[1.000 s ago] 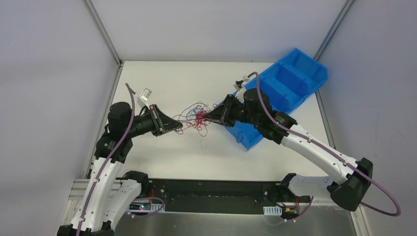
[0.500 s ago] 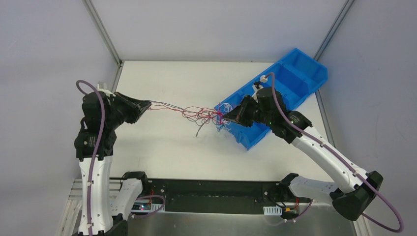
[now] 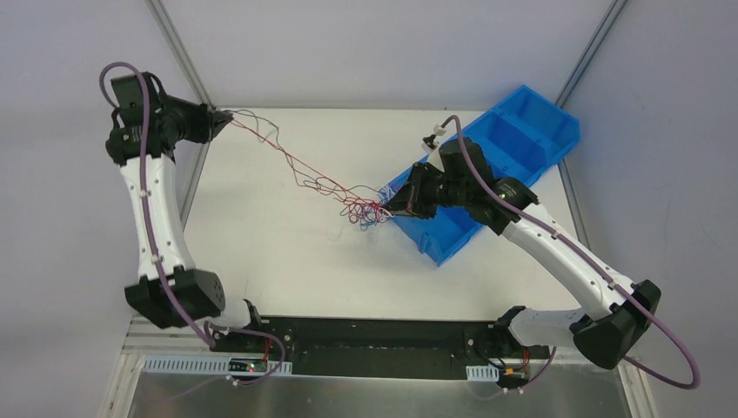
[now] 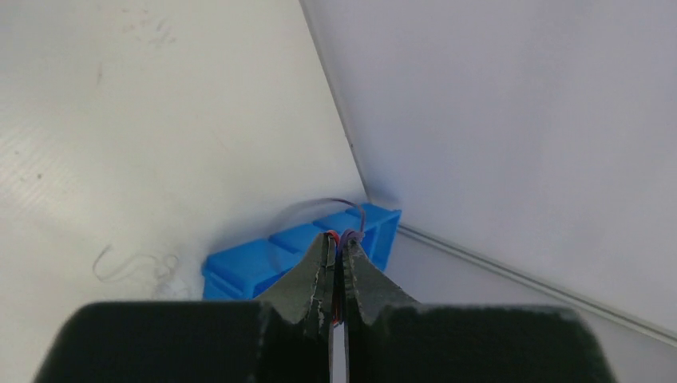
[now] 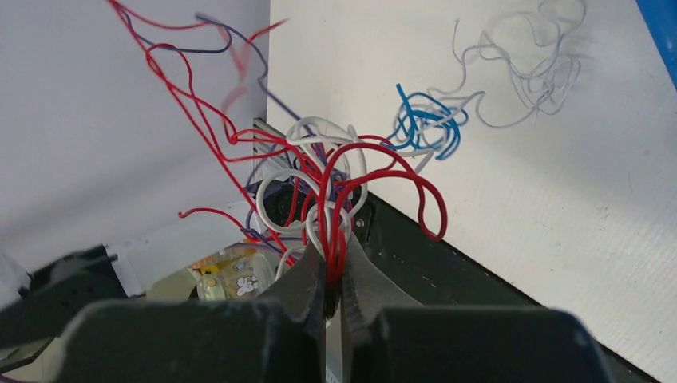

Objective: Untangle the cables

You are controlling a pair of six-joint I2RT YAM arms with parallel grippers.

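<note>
Stretched taut now, the cables (image 3: 352, 207) have been hauled out across the table (image 3: 287, 261) by the left arm! Mid-table, the right gripper (image 3: 387, 206) pinches shut on the knotted clump (red, white, blue loops), with the blue bin (image 3: 522, 131) crowding just behind. Away at the far-left corner, the left gripper (image 3: 228, 116) clamps closed on red and purple strands.

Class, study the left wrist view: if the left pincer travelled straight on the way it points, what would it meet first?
Probably the blue plastic compartment bin, which sits just beyond the tips of the left pincer; depth is unclear. The pincer is shut on the thin red, purple and white wires.
</note>
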